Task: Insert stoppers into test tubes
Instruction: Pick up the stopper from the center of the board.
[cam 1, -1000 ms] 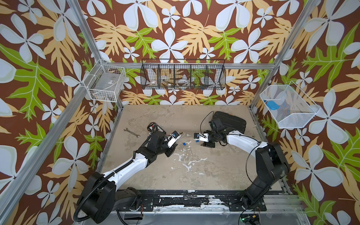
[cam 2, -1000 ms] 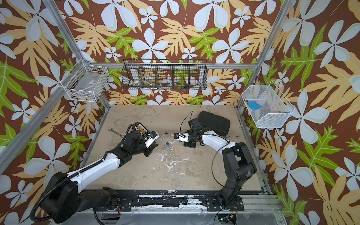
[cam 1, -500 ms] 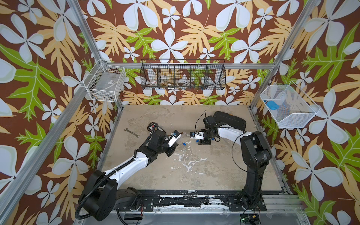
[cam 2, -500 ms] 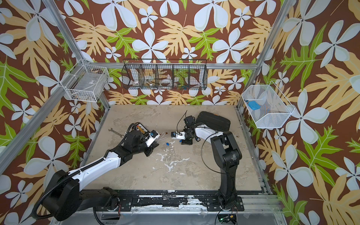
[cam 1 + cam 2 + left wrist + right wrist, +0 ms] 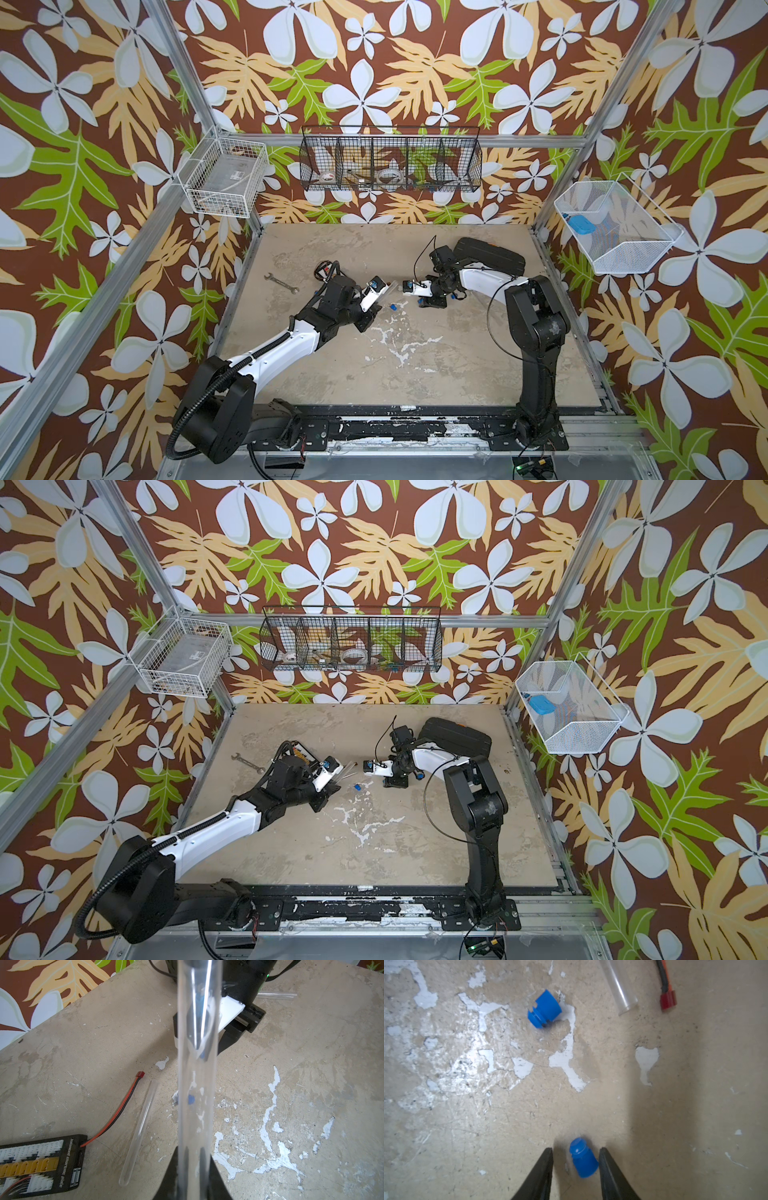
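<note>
Left tool: clenched on a clear test tube, which runs straight out from between the fingers, above the counter. The tube points between 1 and 2 o'clock.

Right tool: released, fingers apart and down at the counter, straddling a blue stopper that lies on its side between them. There is a clear gap on one side. On the other side I cannot tell whether the finger touches.

A second stopper lies loose on the counter at about 7 o'clock from my right tool, near the flaked white patches.

A loose tube lies flat beside the charging plate.

The wrench lies at 9 o'clock from my left tool, well apart.
</note>
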Controlling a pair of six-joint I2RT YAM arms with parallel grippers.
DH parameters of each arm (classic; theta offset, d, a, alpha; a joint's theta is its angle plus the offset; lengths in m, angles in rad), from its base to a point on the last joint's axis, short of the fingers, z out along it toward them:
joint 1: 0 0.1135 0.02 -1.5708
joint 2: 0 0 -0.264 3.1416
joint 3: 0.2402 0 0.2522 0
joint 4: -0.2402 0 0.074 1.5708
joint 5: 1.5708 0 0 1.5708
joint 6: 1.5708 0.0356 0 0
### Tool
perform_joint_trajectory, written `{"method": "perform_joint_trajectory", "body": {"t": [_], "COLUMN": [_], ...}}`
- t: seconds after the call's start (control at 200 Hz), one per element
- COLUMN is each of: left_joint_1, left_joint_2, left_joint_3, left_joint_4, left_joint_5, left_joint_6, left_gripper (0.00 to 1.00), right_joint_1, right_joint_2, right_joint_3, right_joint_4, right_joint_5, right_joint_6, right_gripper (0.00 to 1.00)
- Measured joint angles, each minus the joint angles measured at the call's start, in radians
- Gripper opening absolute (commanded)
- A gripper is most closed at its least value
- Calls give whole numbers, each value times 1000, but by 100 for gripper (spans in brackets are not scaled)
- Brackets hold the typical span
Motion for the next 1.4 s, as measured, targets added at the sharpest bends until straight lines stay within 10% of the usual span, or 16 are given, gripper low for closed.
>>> {"method": "perform_joint_trajectory", "body": {"t": [1.396], "left_joint_1": [0], "left_joint_2": [-27], "left_joint_3": [-13], "left_joint_4": [-8], "left_joint_5": [-16], "left_joint_6": [18], "left_gripper": [0], "right_joint_1": [-5], "right_joint_2": [-84], "right_joint_3": [-1], "right_joint_4": [-11], "right_joint_5": [-16], "right_joint_6": [53], "right_gripper": [17]}}
